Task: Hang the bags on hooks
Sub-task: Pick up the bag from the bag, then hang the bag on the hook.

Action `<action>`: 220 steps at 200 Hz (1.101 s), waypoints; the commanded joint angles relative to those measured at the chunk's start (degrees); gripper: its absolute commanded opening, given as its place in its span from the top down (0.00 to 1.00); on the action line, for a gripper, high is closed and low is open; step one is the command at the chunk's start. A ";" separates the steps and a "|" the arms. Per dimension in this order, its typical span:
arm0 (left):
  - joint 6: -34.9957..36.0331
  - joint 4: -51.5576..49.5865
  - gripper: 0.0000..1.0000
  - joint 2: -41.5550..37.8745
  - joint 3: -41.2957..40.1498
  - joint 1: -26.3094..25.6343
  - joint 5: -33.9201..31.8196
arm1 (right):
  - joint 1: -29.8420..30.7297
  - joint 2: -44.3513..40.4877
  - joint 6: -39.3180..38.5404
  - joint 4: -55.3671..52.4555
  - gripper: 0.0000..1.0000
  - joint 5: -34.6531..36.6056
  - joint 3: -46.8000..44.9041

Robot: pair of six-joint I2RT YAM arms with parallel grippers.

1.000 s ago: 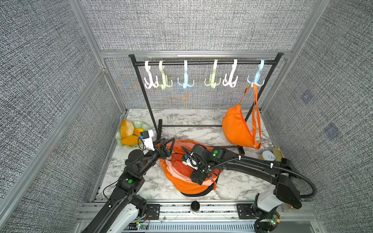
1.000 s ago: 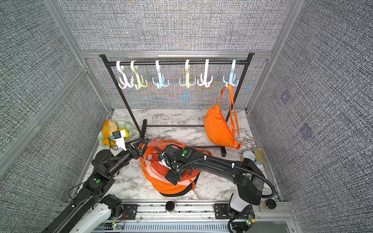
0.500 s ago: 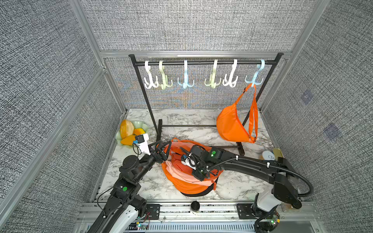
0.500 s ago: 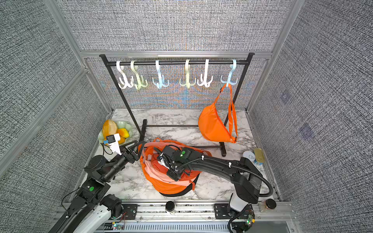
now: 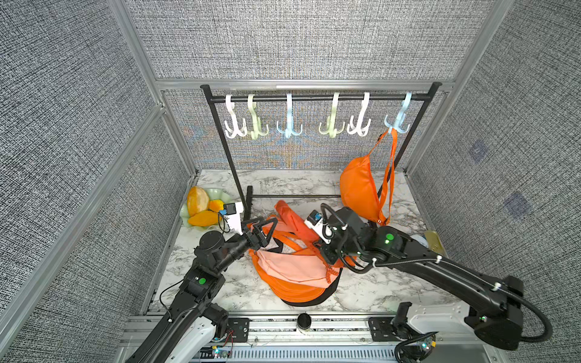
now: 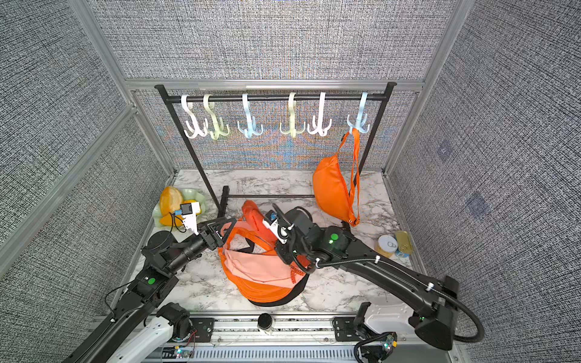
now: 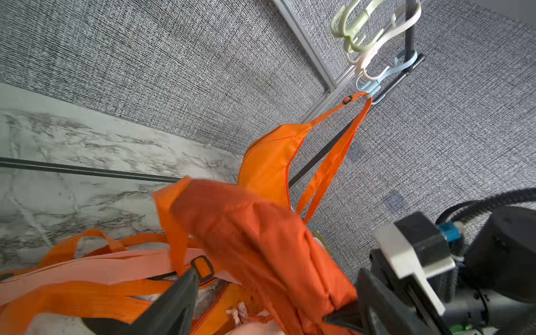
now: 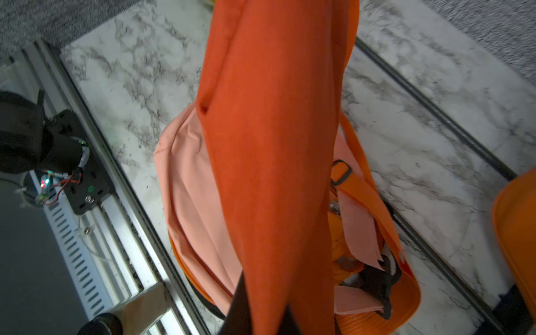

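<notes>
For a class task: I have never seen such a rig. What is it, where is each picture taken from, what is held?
Two black robot arms with two-fingered grippers work over a white marble tabletop. Two pictures look down from overhead; two come from cameras on the arms' wrists. On the table lie a heap of orange and peach fabric bags, a green dish of fruit and small tins. Another orange sling bag hangs from a pale blue hook on the black rack. The right gripper is shut on an orange bag from the heap; the left gripper is open.
</notes>
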 commanded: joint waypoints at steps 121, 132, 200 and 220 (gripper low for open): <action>-2.71 22.44 0.13 26.56 11.25 -14.44 1.38 | -1.41 -5.50 3.34 10.48 1.00 10.41 -3.33; -2.62 22.57 0.13 28.64 12.70 -14.87 1.34 | -0.70 -5.08 3.29 10.47 1.00 11.79 -3.36; -0.13 18.52 0.26 36.11 18.21 -16.90 -2.45 | 4.27 -4.52 2.87 13.04 1.00 22.04 -5.34; 1.03 16.39 0.37 37.63 20.11 -17.68 -2.89 | 4.65 -3.63 2.46 12.65 1.00 23.78 -5.12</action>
